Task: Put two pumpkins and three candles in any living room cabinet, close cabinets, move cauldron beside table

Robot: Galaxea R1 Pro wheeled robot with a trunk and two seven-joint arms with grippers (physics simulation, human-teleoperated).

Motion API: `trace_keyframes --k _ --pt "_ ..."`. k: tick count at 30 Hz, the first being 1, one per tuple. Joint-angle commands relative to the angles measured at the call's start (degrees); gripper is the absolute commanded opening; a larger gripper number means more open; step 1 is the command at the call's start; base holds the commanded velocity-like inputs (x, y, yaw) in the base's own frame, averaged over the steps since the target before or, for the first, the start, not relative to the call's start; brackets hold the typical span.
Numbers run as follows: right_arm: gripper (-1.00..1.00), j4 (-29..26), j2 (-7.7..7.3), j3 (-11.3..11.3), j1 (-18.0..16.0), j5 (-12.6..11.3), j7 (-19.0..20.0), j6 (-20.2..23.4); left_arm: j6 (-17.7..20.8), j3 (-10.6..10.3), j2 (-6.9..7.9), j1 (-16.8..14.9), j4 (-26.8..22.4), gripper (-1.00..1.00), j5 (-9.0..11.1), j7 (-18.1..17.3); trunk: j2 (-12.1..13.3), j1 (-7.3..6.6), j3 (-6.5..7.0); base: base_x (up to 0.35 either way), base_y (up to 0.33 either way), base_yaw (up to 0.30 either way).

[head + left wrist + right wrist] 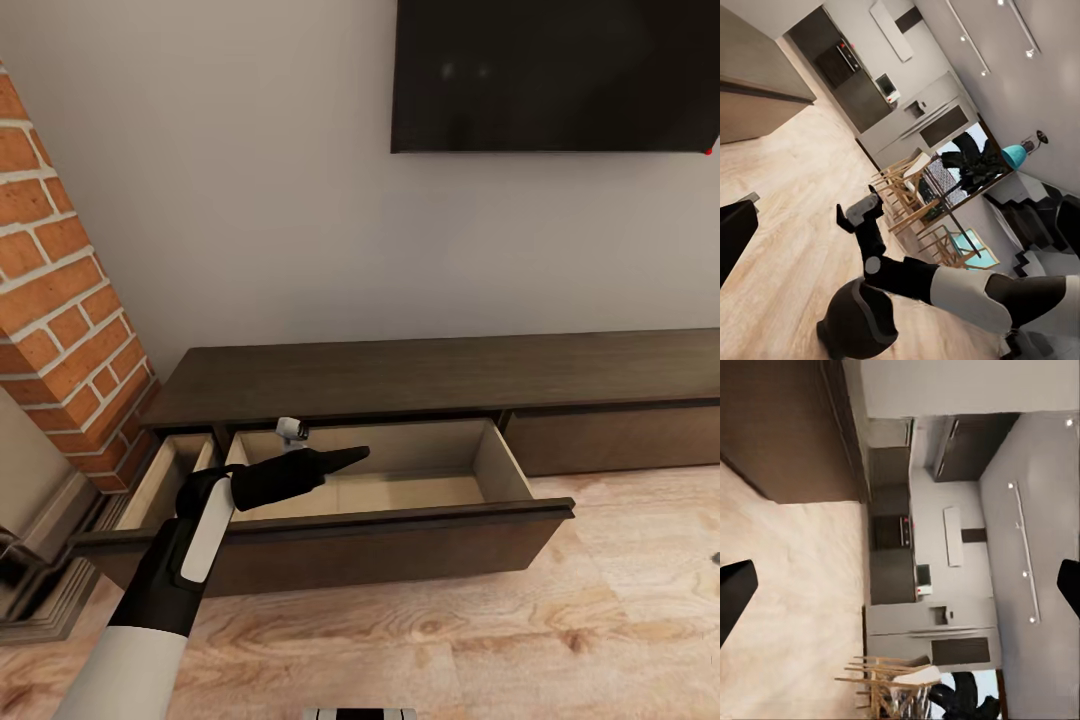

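1. I'm parked in front of the cabinet (440,375), the long dark TV unit under the wall TV (555,75), with the brick fireplace (60,300) at its left end.
2. One drawer is pulled out: a wide right compartment (400,520) and a narrower left compartment (150,490) beside the bricks. Both show pale insides, and I see nothing lying in the visible parts.
3. My left gripper (345,458) reaches out over the drawer's opening, above its front panel. Its fingers look spread wide in the wrist view and I see nothing between them, but from the head view I can't tell the pincer's state for sure.
4. A small white-grey bit (291,430) shows just behind the arm; it's too small to name.
5. In the left wrist view I see my right arm (945,285) hanging low over the wood floor (787,210), well clear of the unit.
6. Right gripper (900,585): dark fingertips sit at opposite edges of its wrist view, so it's spread wide with nothing held.
7. My read: the drawer is open to take pumpkins and candles, and it needs closing later.
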Motion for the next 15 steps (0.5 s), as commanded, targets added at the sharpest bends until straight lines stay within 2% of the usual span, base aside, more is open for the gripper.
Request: trace_keyframes --k 1,2,4,5,6,7,10,12,15 --pt "1.0 -1.6 -1.22 -1.3 0.0 -2.4 1.6 0.0 0.0 0.0 -0.02 0.0 0.0 1.0 0.0 0.0 0.0 0.01 0.0 0.0 0.0 0.0" --pt "1.0 -2.4 -1.69 -2.0 0.0 -3.5 2.5 0.0 0.0 0.0 -0.02 0.0 0.0 1.0 0.0 0.0 0.0 0.01 0.0 0.0 0.0 0.0" --pt "1.0 -6.2 -2.99 -5.0 0.0 -7.4 6.7 0.3 0.0 0.0 -0.03 0.0 0.0 1.0 0.0 0.1 0.0 0.01 0.0 0.0 0.0 0.0" --pt "1.0 -8.0 -3.25 -6.3 0.0 -8.8 9.3 0.7 0.0 0.0 -0.03 0.0 0.1 1.0 0.0 0.1 0.0 0.01 0.0 0.0 0.0 0.0" --pt "1.0 -10.4 -3.45 -7.8 0.0 -10.0 13.5 1.8 0.0 0.0 -0.03 0.0 0.0 1.0 0.0 0.1 0.0 0.01 0.0 0.0 0.0 0.0" --pt "1.0 -11.1 -3.48 -8.1 0.0 -10.3 14.9 2.2 0.0 0.0 -0.03 0.0 0.0 1.0 0.0 0.1 0.0 0.01 0.0 0.0 0.0 0.0" --pt "1.0 -15.4 -3.52 -9.2 0.0 -11.2 23.3 4.1 0.0 0.0 -0.08 0.0 0.1 1.0 0.0 0.1 0.0 0.01 0.0 0.0 0.0 0.0" --pt "1.0 -17.4 -3.45 -9.5 0.0 -11.4 26.8 4.5 0.0 0.0 -0.1 0.0 0.1 1.0 0.0 0.1 0.0 0.01 0.0 0.0 0.0 0.0" --pt "1.0 -22.0 -1.3 -9.7 0.0 -12.9 34.9 4.8 0.0 0.0 -0.11 0.0 0.1 1.0 0.0 0.1 0.0 0.01 0.0 0.0 0.0 0.0"
